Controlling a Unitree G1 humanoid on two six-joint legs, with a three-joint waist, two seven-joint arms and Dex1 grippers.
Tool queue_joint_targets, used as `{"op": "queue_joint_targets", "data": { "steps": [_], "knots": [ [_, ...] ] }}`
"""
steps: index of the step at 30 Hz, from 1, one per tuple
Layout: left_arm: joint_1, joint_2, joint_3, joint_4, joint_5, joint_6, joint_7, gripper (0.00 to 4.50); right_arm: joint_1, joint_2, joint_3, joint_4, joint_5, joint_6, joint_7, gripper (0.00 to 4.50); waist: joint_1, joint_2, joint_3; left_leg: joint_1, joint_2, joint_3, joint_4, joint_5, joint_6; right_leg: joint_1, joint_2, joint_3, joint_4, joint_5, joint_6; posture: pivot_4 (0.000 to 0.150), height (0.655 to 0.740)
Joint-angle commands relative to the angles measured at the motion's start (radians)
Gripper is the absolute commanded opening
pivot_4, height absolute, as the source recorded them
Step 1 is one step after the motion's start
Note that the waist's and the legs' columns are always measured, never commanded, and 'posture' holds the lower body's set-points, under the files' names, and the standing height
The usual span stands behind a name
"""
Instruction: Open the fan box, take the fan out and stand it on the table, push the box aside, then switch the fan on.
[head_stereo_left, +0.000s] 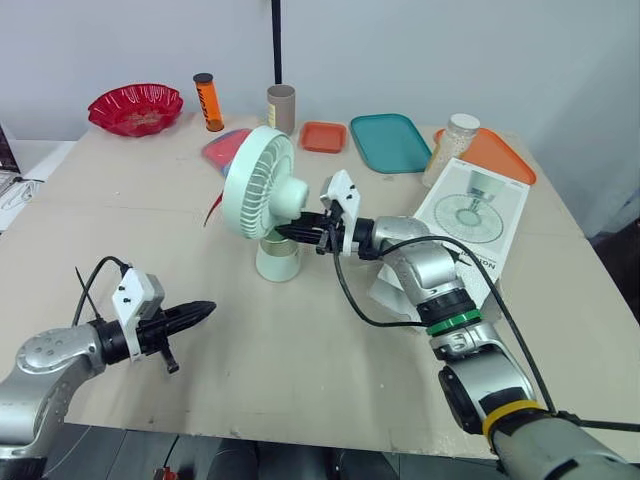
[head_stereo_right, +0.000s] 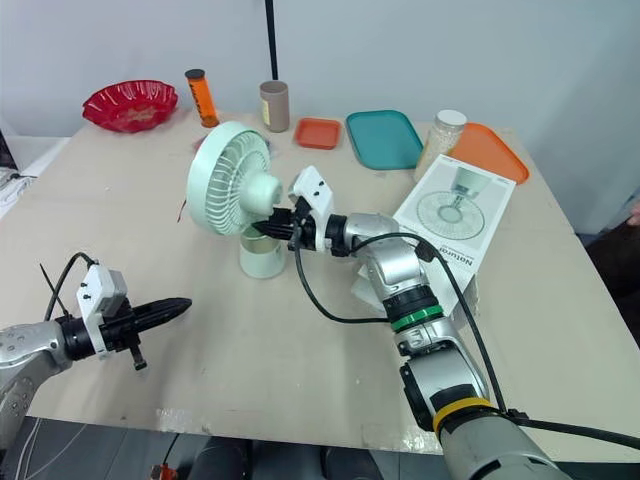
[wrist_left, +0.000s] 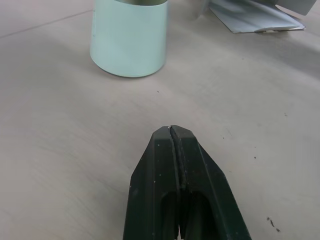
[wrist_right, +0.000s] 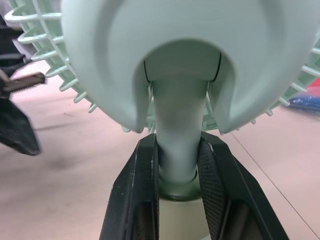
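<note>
Both head eyes look down across the beige wooden table (head_stereo_left: 300, 340); wrist cameras sit close, both facing the mint-green plastic fan (head_stereo_left: 262, 182).

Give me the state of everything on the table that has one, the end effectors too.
Fan: upright on the table, neck gripped.
Right end effector: shut on the fan's neck.
Left end effector: shut, empty, above the table.
Fan box: lying flat, picture side up.
Orange bottle: upright, capped.
Jar: upright, lid on.

Pale mint plastic fan (head_stereo_left: 262, 182) looks smooth, matt | beige wooden tabletop (head_stereo_left: 300, 340) is matt | red scalloped plastic bowl (head_stereo_left: 135, 108) gleams glossy | white printed cardboard box (head_stereo_left: 475, 215) shows smooth
</note>
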Motion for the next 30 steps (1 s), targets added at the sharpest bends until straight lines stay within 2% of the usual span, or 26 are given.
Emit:
{"op": "queue_joint_targets", "data": {
  "steps": [1,3,4,6,7,8,11,12,19,24,27,30],
  "knots": [
    [0.002,-0.004,0.022,-0.043,-0.015,-0.004,0.016,0.07,-0.032,0.022,-0.001,-0.012,-0.007,-0.035,0.017,0.93,0.000,0.000,0.000,0.000,0.000,0.000,0.000,0.000,0.000,0.000,0.000,0.000,0.000,0.000,0.000,0.150,0.7389],
    [0.004,-0.009,0.015,-0.046,-0.013,-0.006,0.021,0.07,-0.030,0.028,0.001,-0.003,-0.017,-0.021,0.014,0.93,0.000,0.000,0.000,0.000,0.000,0.000,0.000,0.000,0.000,0.000,0.000,0.000,0.000,0.000,0.000,0.150,0.7389],
    [0.004,-0.011,0.013,-0.048,-0.013,-0.007,0.023,0.00,-0.031,0.030,0.000,0.000,-0.022,-0.012,0.010,1.57,-0.001,0.000,0.000,0.000,0.000,0.000,0.000,0.000,0.000,0.000,0.000,0.000,0.000,0.000,0.000,0.150,0.7389],
    [0.000,-0.018,0.003,-0.047,-0.009,-0.014,0.026,0.00,-0.035,0.030,-0.004,0.007,-0.032,-0.007,0.007,2.20,-0.001,0.000,0.000,0.001,0.000,0.000,0.000,0.000,0.000,0.000,0.000,0.000,0.000,0.000,0.000,0.150,0.7389],
    [-0.004,-0.021,-0.004,-0.046,-0.008,-0.017,0.025,0.00,-0.038,0.029,-0.007,0.009,-0.034,-0.003,0.005,2.87,-0.001,0.000,0.000,0.001,0.000,0.000,0.000,0.000,0.000,0.000,0.000,0.000,0.001,0.000,0.000,0.150,0.7389],
    [-0.007,-0.023,-0.008,-0.045,-0.007,-0.018,0.023,0.00,-0.041,0.029,-0.010,0.010,-0.035,-0.001,0.004,3.05,0.000,0.000,0.000,0.001,0.000,0.000,0.000,0.000,0.000,0.000,0.000,0.000,0.001,0.000,0.000,0.150,0.7389],
    [-0.032,-0.038,-0.024,-0.028,0.006,-0.028,0.028,0.00,-0.045,0.020,-0.016,0.004,-0.038,0.006,0.009,4.25,0.000,0.000,0.000,0.001,0.000,0.000,0.000,0.000,0.000,0.000,0.000,0.000,0.001,0.000,0.000,0.150,0.7389],
    [-0.041,-0.042,-0.032,-0.023,0.011,-0.033,0.030,0.00,-0.045,0.015,-0.016,0.002,-0.041,0.005,0.011,4.40,0.000,0.000,0.000,0.001,0.000,0.000,0.000,0.000,0.000,0.000,0.000,0.000,0.001,0.000,0.000,0.150,0.7389],
    [-0.094,-0.066,-0.029,0.026,0.009,-0.080,0.021,0.00,0.036,-0.066,-0.026,-0.146,-0.027,0.063,0.029,4.40,0.001,0.000,0.000,0.000,0.000,0.000,0.000,0.000,0.000,0.000,0.000,0.000,0.000,0.000,0.000,0.150,0.7389],
    [-0.131,-0.072,0.001,0.117,0.035,-0.166,0.010,0.00,0.188,-0.206,-0.081,-0.438,0.024,0.205,0.014,4.40,0.004,0.000,0.000,0.000,0.000,-0.001,0.000,0.000,0.000,0.000,0.000,-0.001,0.000,0.000,0.000,0.150,0.7389],
    [-0.155,-0.070,0.009,0.142,0.013,-0.186,-0.016,0.77,0.255,-0.263,-0.158,-0.624,0.092,0.349,-0.054,4.50,0.002,0.000,0.000,-0.001,0.000,-0.001,0.000,0.000,0.000,0.000,0.000,0.000,0.000,0.000,0.000,0.150,0.7389],
    [-0.177,-0.129,0.016,0.150,0.030,-0.253,0.042,1.78,0.292,-0.269,-0.222,-0.773,0.163,0.495,-0.145,4.50,-0.001,0.000,0.000,0.000,0.000,-0.001,0.000,0.000,0.000,0.000,0.000,0.000,0.000,0.000,0.000,0.150,0.7389]
  ]
}}
